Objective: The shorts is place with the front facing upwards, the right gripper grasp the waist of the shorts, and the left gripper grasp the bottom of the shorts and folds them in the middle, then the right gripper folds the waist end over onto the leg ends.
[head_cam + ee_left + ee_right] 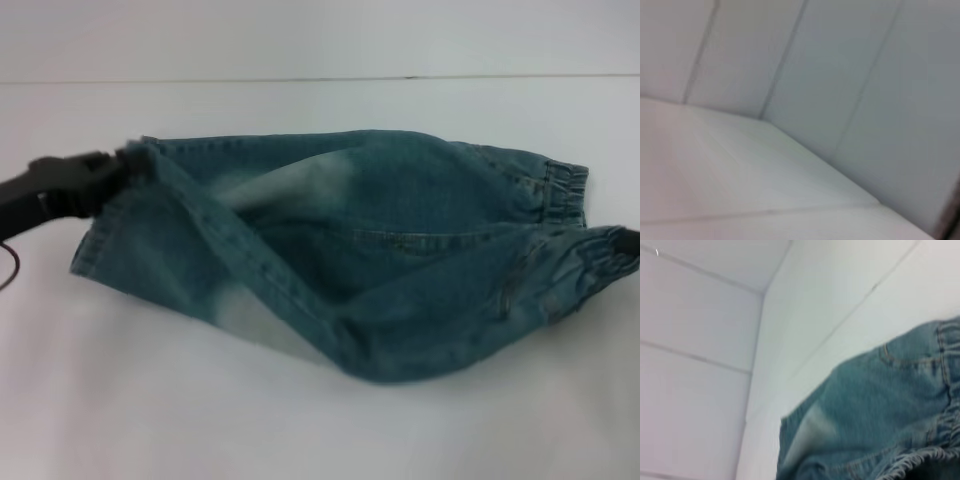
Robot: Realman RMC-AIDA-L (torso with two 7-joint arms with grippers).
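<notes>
Blue denim shorts (380, 250) lie across the white table (300, 430), leg ends at the left and elastic waist (565, 190) at the right. One half is lifted and partly laid over the other along their length. My left gripper (118, 165) is shut on the raised leg hem at the far-left corner. At the right edge my right gripper (624, 241) is shut on the raised part of the waistband; only its dark tip shows. The right wrist view shows the shorts (865, 410) close up with the gathered waist. The left wrist view shows only the table and wall.
The white table top extends on all sides of the shorts. A white panelled wall (320, 40) rises behind its far edge. A thin dark cable (10, 265) hangs below my left arm.
</notes>
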